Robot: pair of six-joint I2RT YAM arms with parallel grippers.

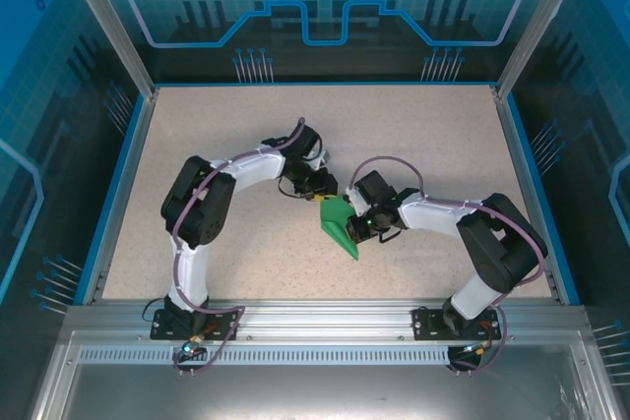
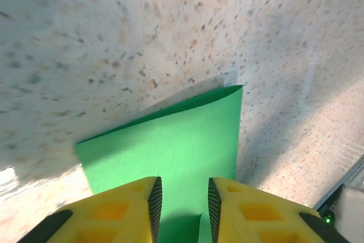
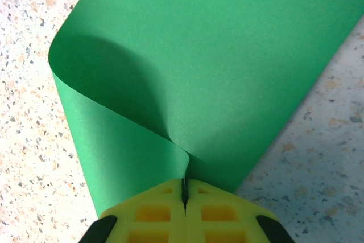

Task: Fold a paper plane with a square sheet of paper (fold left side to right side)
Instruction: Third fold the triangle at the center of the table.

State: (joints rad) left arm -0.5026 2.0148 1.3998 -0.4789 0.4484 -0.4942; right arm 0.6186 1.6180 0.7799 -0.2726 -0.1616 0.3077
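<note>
The right gripper [image 3: 184,185] clamps the square sheet of paper [image 3: 227,55], curling it over to fold; the left gripper [image 2: 182,200] straddles it, jaws apart.

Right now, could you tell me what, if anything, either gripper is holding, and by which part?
The right gripper is shut on the green paper, pinching its curled-over edge. The left gripper is open, gripping nothing.

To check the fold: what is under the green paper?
Under the square sheet of paper lies the speckled table; the sheet curls over itself, pinched by the right gripper. What the sheet covers cannot be seen.
</note>
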